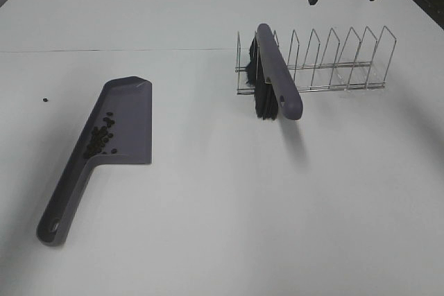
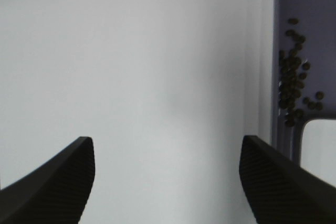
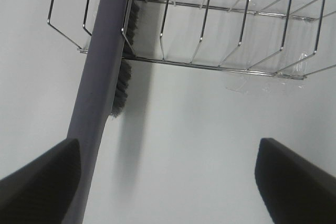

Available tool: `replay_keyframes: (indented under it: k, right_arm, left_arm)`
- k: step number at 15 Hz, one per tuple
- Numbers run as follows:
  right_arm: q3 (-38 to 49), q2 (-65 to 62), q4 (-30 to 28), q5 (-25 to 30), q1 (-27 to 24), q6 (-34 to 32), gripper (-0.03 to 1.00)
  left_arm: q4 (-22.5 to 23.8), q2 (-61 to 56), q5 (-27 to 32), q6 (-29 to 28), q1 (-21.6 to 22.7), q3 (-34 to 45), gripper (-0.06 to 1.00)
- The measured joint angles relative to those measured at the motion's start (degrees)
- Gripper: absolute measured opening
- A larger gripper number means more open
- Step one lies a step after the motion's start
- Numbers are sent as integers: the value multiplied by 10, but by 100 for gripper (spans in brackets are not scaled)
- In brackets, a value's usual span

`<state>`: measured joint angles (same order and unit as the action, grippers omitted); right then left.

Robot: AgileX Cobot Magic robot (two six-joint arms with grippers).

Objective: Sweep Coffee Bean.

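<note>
Most beans (image 1: 100, 139) are sitting in the dustpan (image 1: 128, 119), a stray (image 1: 45, 100) lying toward the table's left edge; brush (image 1: 277, 74) racked, both grippers (image 2: 168, 182) (image 3: 168, 182) hanging spread, empty

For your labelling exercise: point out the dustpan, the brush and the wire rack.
dustpan (image 1: 132, 112), exterior high view, bare pan floor
brush (image 1: 277, 74), exterior high view, back of handle
wire rack (image 1: 347, 67), exterior high view, base rail

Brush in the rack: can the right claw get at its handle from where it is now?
Probably yes. The right claw is open and empty, and the brush handle juts out of the wire rack toward one finger, with only bare table between.
</note>
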<state>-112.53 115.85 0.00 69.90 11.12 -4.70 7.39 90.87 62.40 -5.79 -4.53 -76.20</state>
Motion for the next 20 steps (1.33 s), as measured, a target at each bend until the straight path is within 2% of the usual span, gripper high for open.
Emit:
replay_keyframes:
  k: [3, 6, 7, 9, 12, 15, 16, 17, 20]
  right_arm:
    - [2, -27, 0, 0, -2, 6, 77]
    - [56, -74, 0, -1, -2, 10, 77]
    - [131, -120, -22, -1, -2, 11, 77]
    - [210, -173, -36, -1, -2, 12, 77]
    - [323, -256, -41, -4, -2, 13, 77]
    - [449, -348, -44, -54, -2, 13, 77]
    - [466, -363, -44, -62, -2, 13, 77]
    - [540, -418, -44, -85, -2, 13, 77]
    - [638, -497, -44, -104, -2, 13, 77]
  left_arm:
    - [-1, 0, 41, 10, 17, 0, 70]
    - [-22, -18, 28, 8, 17, 20, 70]
    - [-44, -72, -30, 6, 17, 78, 70]
    - [-46, -143, -74, -7, 17, 140, 70]
    - [-45, -223, -88, -16, 17, 215, 70]
    - [-45, -319, -107, -18, 17, 312, 70]
    - [-45, -332, -112, -18, 17, 325, 70]
    - [-45, -401, -127, -18, 17, 379, 70]
    - [-45, -498, -123, -18, 17, 426, 70]
